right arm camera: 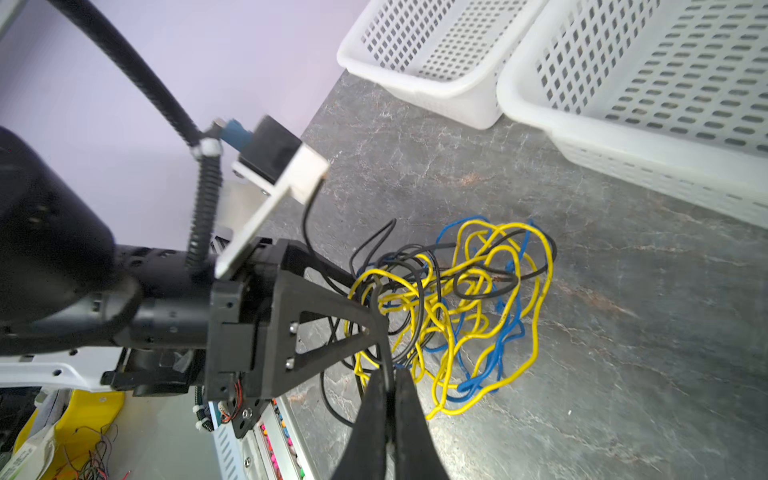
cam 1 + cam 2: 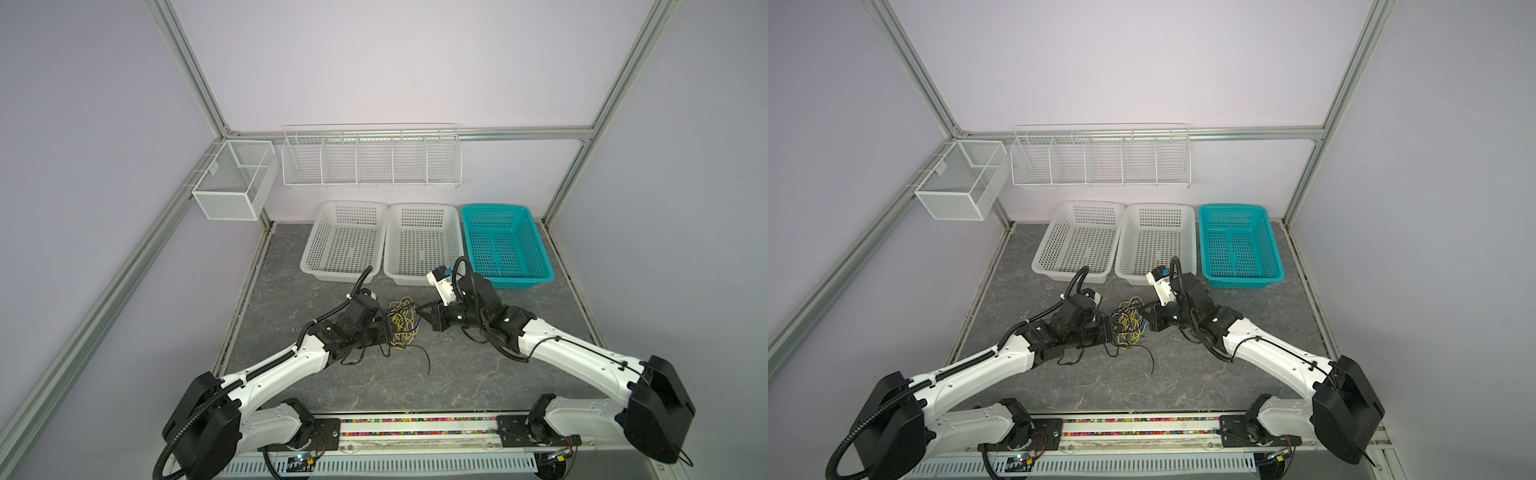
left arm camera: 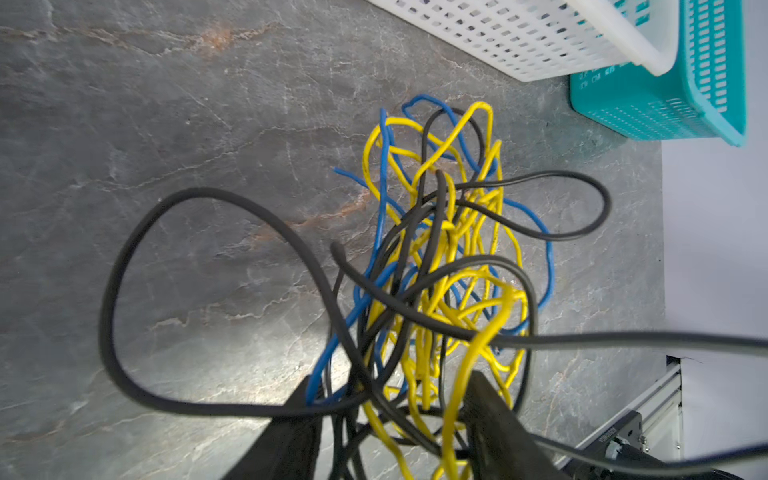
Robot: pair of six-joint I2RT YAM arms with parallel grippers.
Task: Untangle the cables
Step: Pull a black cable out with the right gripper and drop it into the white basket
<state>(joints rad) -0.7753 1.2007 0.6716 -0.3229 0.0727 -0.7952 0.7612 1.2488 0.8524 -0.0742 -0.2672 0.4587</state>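
I judge the job as barely started. The cables [image 2: 402, 322] are one knotted clump, and no strand lies free on its own. The three baskets along the 12 o'clock edge of the table [image 2: 478, 374] hold none of them. All the separating is left to do.

The clump sits near the middle of the table in both top views, just short of the two white baskets [image 2: 422, 245]. The teal basket [image 2: 503, 245] is at about 1 o'clock from it. My left gripper [image 2: 380, 332] is against it from 8 o'clock and my right gripper [image 2: 419, 309] from 2 o'clock.

In the left wrist view the fingers [image 3: 494, 415] stand apart, released. Yellow, black and blue loops drape loosely through the gap, with nothing clamped. In the right wrist view the right gripper is clenched tight. A black strand [image 1: 380, 324] runs down into the closed tips, so I read that as a pinch on that one wire.

Up close the clump is a loose, springy mass of thin wire. The yellow cable [image 1: 536, 299] makes most of the outer loops, and the blue cable [image 1: 482, 384] threads under and through them. The black wires cross the core many times. One black tail [image 2: 424, 359] trails out towards 5 o'clock in a top view. I cannot count the crossings or find the other ends.
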